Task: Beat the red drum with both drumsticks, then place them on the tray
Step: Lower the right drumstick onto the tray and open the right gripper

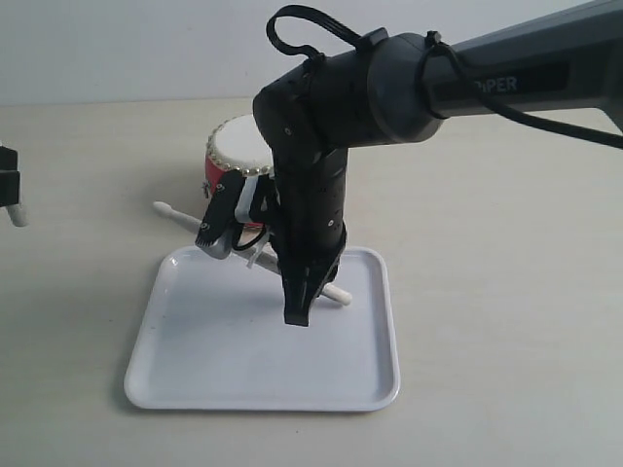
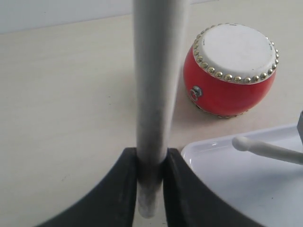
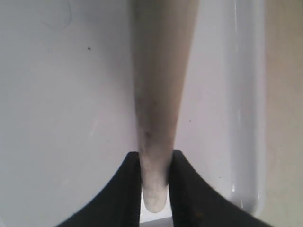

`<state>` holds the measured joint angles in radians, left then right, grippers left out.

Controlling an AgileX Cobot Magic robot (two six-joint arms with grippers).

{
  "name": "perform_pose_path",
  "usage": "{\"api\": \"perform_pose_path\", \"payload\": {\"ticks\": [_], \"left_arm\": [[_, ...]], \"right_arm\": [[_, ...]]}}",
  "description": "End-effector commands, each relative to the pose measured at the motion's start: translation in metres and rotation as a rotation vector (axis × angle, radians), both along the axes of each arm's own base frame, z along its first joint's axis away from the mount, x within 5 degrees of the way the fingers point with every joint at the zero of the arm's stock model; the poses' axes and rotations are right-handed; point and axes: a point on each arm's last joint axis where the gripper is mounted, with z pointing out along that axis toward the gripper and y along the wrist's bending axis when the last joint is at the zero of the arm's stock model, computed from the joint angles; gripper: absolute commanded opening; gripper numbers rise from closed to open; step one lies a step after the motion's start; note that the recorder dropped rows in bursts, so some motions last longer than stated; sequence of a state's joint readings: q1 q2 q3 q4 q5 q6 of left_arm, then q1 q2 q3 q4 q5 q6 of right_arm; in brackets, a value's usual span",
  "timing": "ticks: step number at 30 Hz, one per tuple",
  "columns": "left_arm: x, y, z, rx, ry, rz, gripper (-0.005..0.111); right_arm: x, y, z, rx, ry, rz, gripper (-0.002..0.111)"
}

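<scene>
The red drum (image 1: 237,148) (image 2: 231,71) stands just behind the white tray (image 1: 243,375) (image 2: 246,189). One pale drumstick (image 1: 195,222) (image 3: 160,94) slants low over the tray's back part, its rounded tip (image 2: 243,143) past the back-left rim. My right gripper (image 1: 304,304) (image 3: 155,158) points down over the tray and is shut on that stick's butt end. My left gripper (image 1: 8,180) (image 2: 151,156) sits at the far left edge, off the tray, shut on the second drumstick (image 2: 154,85) (image 1: 18,216). Most of that stick is out of the exterior view.
The right arm (image 1: 409,88) reaches in from the upper right and hides part of the drum. Pale tabletop (image 1: 506,292) lies on all sides of the tray. The tray's raised rim (image 3: 246,118) runs beside the right gripper.
</scene>
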<state>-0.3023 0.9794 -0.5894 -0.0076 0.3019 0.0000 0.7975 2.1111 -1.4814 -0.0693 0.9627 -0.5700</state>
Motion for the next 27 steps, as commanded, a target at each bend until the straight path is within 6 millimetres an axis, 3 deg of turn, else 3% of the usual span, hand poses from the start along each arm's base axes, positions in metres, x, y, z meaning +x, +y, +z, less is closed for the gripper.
{"api": "perform_pose_path", "payload": {"ticks": [1, 8, 16, 27], "left_arm": [[-0.001, 0.001, 0.000, -0.014, -0.005, 0.008, 0.000], [-0.001, 0.001, 0.000, -0.014, -0.005, 0.008, 0.000], [-0.001, 0.001, 0.000, -0.013, -0.003, 0.008, 0.000], [-0.001, 0.001, 0.000, -0.012, -0.005, 0.007, 0.000]], "right_arm": [[0.002, -0.005, 0.001, -0.057, -0.024, 0.027, 0.000], [0.004, -0.004, 0.001, -0.051, -0.041, 0.013, 0.000], [0.004, -0.004, -0.025, -0.091, 0.008, 0.005, 0.000], [0.004, -0.003, -0.027, -0.088, 0.007, -0.020, 0.000]]}}
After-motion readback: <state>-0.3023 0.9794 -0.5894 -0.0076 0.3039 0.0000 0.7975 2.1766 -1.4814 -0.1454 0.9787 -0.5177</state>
